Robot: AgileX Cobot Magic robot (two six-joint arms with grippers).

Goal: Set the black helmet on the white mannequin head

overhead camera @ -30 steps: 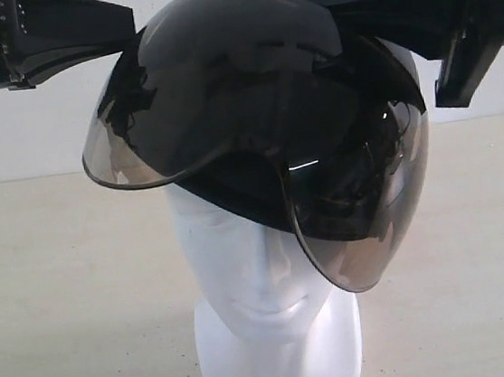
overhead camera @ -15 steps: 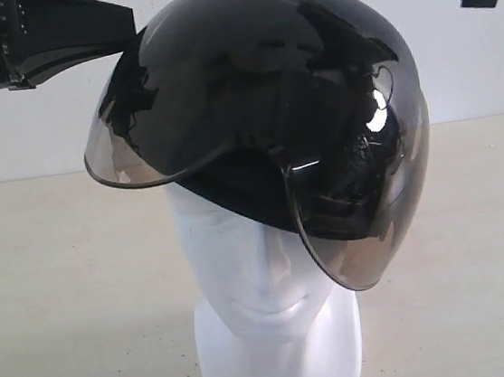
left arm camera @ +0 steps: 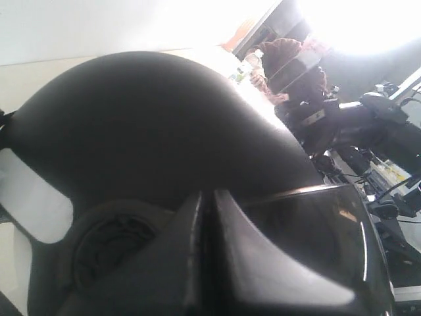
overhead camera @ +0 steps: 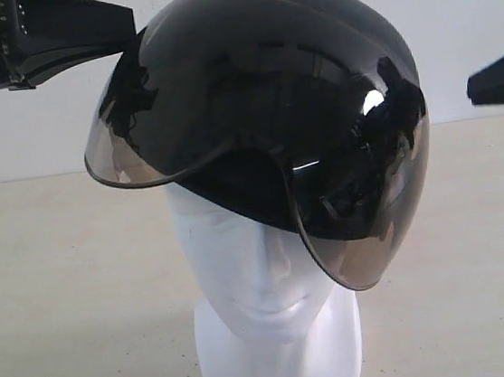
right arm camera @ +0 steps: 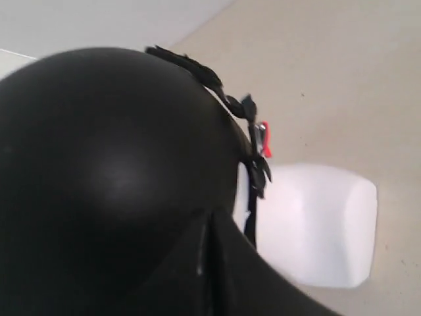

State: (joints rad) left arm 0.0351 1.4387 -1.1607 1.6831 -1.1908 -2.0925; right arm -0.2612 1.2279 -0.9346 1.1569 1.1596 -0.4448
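Pale beige table (overhead camera: 73, 300), flat and matte, faintly speckled. Meets a plain light wall (overhead camera: 467, 0) at the back in the exterior view. Carries one thing directly: a white mannequin head (overhead camera: 266, 269), upright on its squarish base, face turned toward the exterior camera. Stands about midway across that view, base reaching almost to the lower border. Casts a soft grey shadow on the surface just left of the base. Appears in the right wrist view too, as a smooth white block resting flat on the same beige top.
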